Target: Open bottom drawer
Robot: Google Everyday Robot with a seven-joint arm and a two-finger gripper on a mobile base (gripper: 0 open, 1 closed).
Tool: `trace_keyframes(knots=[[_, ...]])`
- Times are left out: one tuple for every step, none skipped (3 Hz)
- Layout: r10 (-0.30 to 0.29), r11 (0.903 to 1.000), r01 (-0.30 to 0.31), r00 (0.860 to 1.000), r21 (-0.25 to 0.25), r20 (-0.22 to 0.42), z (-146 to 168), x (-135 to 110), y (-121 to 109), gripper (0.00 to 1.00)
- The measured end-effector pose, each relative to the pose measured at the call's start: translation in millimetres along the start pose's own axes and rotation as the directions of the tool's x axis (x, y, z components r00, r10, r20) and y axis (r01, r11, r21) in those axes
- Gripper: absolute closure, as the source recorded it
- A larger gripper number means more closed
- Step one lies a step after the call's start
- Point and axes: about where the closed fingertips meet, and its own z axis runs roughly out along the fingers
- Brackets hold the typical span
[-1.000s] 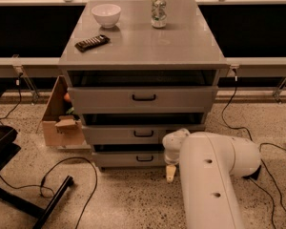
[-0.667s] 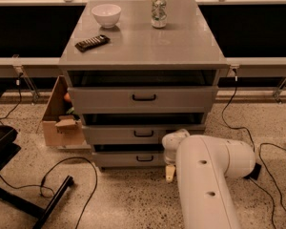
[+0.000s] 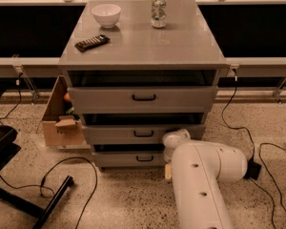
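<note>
In the camera view, the bottom drawer is seen as the lowest and shallowest grey front of the table, its small black handle at centre, with a dark gap shown above it. The hand is found low at the drawer's right end, at about 3 o'clock from the handle, mostly hidden behind the white arm; whether it is open or closed cannot be told. Against the pictures from a second ago, almost nothing is changed: the arm is shifted only slightly and the drawer front is left where it was. The pull is therefore judged to be barely begun, if at all. The bowl, can and remote are left untouched at 12 o'clock.
</note>
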Motion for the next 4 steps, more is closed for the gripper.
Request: trace_keyframes(knots=[[0.010,0.9999,-0.010,1.000,0.011,0.006,1.7,-0.9,-9.3,0.00],[0.005,1.0000,-0.005,1.000,0.004,0.017,4.1,-4.6,-11.1,0.19],[0.003,1.0000,-0.003,1.000,0.001,0.021,0.7,-4.8,-5.2,0.42],[0.011,0.9998,-0.011,0.999,-0.019,0.030,-1.5,-3.8,8.9,0.65]])
